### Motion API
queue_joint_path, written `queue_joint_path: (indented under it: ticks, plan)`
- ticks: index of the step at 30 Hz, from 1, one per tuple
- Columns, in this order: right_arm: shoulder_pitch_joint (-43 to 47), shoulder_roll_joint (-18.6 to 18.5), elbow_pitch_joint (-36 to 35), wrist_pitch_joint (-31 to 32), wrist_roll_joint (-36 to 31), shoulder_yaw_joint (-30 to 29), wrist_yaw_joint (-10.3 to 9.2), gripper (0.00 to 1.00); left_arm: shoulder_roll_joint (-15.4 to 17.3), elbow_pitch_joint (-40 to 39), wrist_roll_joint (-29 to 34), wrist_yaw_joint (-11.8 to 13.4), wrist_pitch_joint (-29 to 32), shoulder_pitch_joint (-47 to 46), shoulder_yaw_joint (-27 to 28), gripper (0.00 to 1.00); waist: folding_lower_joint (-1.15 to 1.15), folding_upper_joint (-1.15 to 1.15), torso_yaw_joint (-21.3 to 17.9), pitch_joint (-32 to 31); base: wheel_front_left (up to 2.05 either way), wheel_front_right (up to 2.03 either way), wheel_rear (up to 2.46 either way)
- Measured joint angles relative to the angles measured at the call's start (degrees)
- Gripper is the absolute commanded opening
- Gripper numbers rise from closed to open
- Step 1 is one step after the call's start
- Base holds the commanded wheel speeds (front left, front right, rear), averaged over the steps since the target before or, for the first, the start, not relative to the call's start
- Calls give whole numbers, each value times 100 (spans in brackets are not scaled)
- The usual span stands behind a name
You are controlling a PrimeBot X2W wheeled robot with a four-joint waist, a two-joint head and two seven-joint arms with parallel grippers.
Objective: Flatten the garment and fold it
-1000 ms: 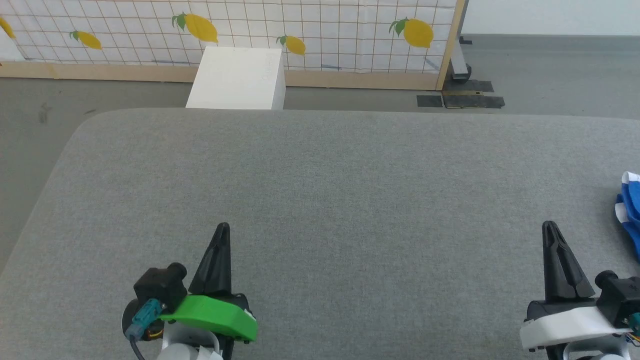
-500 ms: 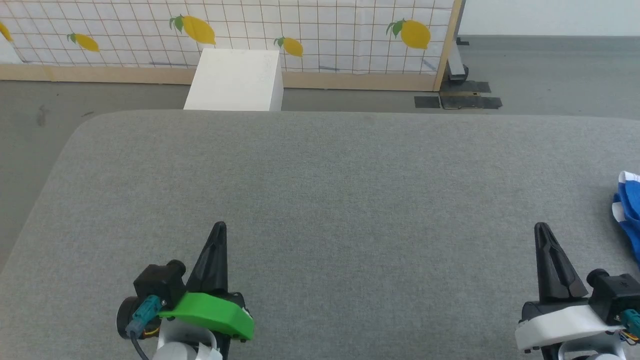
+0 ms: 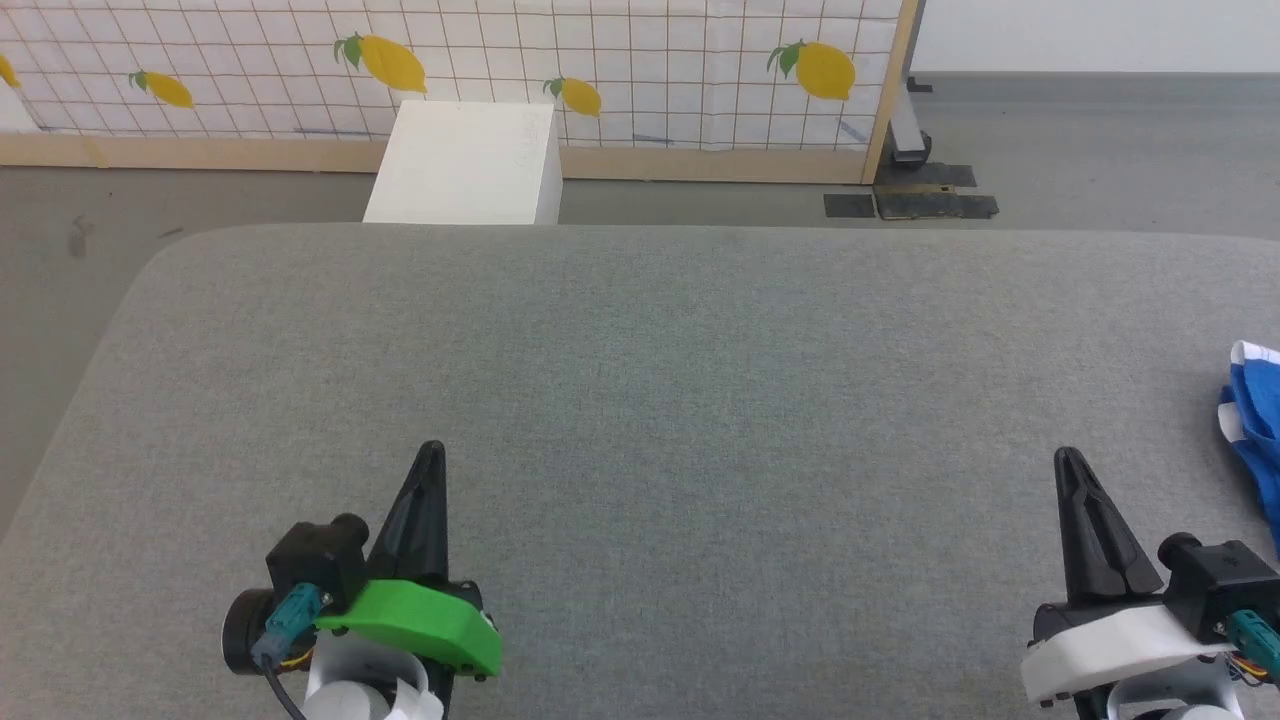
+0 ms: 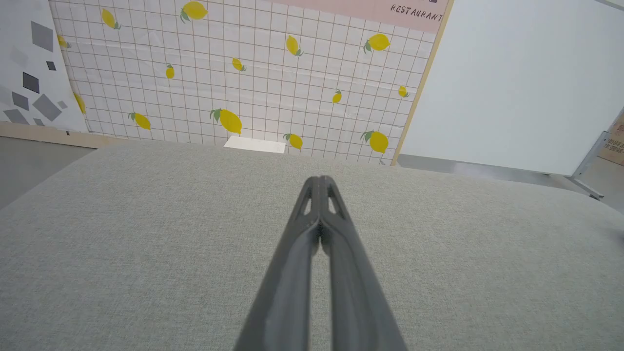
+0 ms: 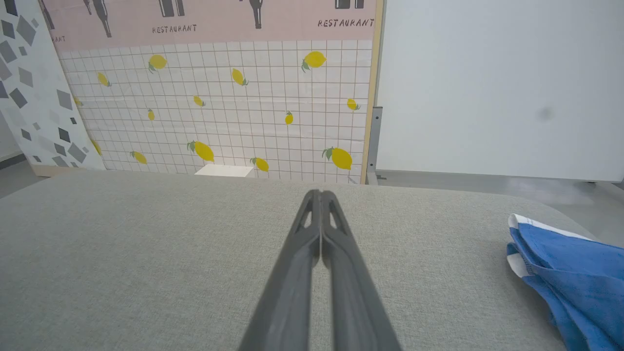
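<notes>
The garment (image 3: 1258,425), bright blue cloth with white edges, lies bunched at the far right of the grey padded table (image 3: 660,400), partly cut off by the head view's edge. It shows again in the right wrist view as the garment (image 5: 565,273), to the right of my fingers and apart from them. My right gripper (image 3: 1068,458) is shut and empty, left of the cloth near the table's front; its tips (image 5: 319,194) are pressed together. My left gripper (image 3: 431,450) is shut and empty at the lower left, tips (image 4: 319,179) together.
Beyond the table's far edge stands a white box (image 3: 462,165) on the grey floor. Behind it runs a lemon-patterned grid screen (image 3: 620,60) with a wooden frame. Dark floor plates (image 3: 915,203) lie at the screen's right end.
The whole head view has shifted slightly, so the camera has moved. Both grippers stay shut and the garment lies where it was.
</notes>
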Motion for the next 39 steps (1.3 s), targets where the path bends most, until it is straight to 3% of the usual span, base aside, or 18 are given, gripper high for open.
queue_joint_path:
  ticks: [39]
  plan:
    - [-97, 0, -25, 449, -142, 232, 0, 0, 0, -214, 560, 124, 446, 66, 263, 0, 0, 0, -92, -47, 0, 0, 0]
